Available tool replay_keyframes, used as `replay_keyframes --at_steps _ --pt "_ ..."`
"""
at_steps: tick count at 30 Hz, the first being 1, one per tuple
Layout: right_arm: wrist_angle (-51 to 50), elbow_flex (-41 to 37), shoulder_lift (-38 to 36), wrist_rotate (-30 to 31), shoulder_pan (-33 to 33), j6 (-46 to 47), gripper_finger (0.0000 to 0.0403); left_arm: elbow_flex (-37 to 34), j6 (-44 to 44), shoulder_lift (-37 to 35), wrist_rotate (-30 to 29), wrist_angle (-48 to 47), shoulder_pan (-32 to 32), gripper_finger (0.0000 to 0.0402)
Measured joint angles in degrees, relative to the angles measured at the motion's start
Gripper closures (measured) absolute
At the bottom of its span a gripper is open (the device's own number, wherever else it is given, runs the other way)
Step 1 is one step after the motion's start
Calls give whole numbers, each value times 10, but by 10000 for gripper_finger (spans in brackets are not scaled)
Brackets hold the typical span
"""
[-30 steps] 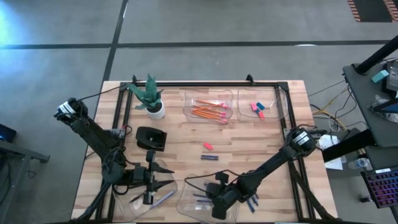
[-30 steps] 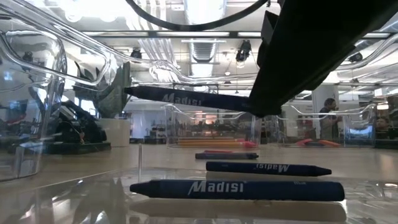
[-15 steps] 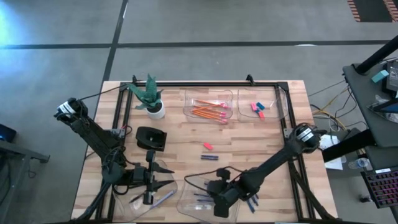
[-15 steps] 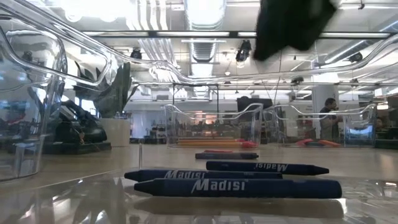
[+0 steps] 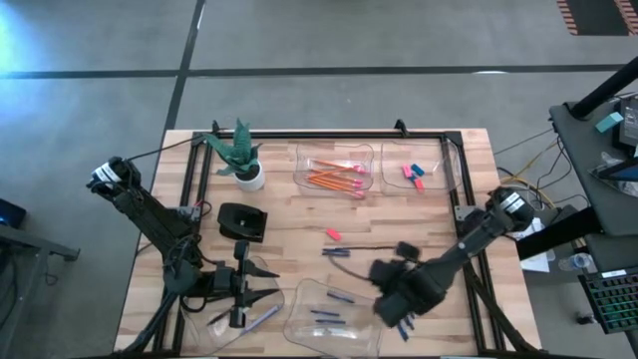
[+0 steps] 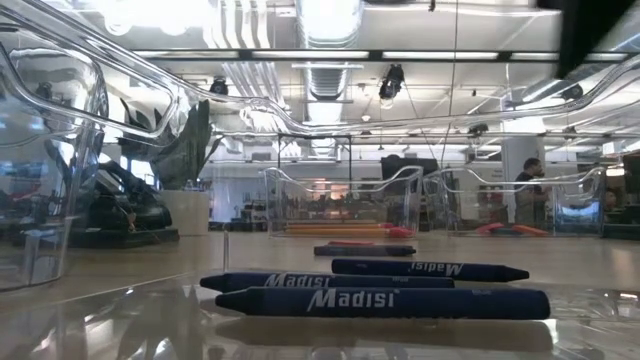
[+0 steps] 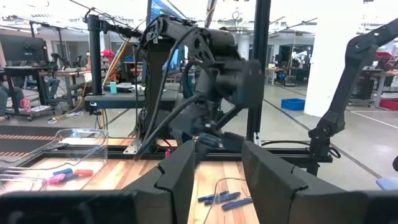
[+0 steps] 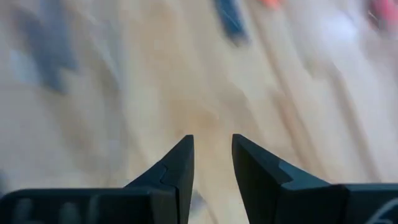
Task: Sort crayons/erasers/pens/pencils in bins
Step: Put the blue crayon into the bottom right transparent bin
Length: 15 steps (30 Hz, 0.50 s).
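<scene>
The crayon bin (image 5: 334, 311) at the near middle holds three dark-blue crayons (image 5: 326, 316), which lie side by side on its floor in the low view (image 6: 380, 300). A few more crayons (image 5: 404, 324) lie on the table to the right of this bin. Two more crayons and a pink eraser (image 5: 333, 234) lie at mid-table. My right gripper (image 5: 389, 291) is open and empty above the table, just right of the crayon bin. My left gripper (image 5: 239, 294) is open and empty over the near-left bin (image 5: 244, 311), which holds pens (image 5: 259, 317).
Orange pencils lie in the far middle bin (image 5: 336, 172), and red and blue erasers in the far right bin (image 5: 414, 172). A black box (image 5: 242, 221) and a potted plant (image 5: 244, 160) stand at the left. Bare wood lies between the far and near bins.
My right gripper held a crayon over the crayon bin and has let it go. The crayon has dropped and now lies on the bin's floor beside the two others. The gripper has then risen and swung fast toward the table's right edge, clear of the bin.
</scene>
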Motion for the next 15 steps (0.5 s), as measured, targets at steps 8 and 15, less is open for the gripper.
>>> replay_keyframes --at_steps 8,15 --pt "-141 -67 -20 -28 86 258 295 -1 -3 0 0 1 0 281" --pt "34 -180 -29 -140 135 344 284 -2 -3 0 0 4 0 281"
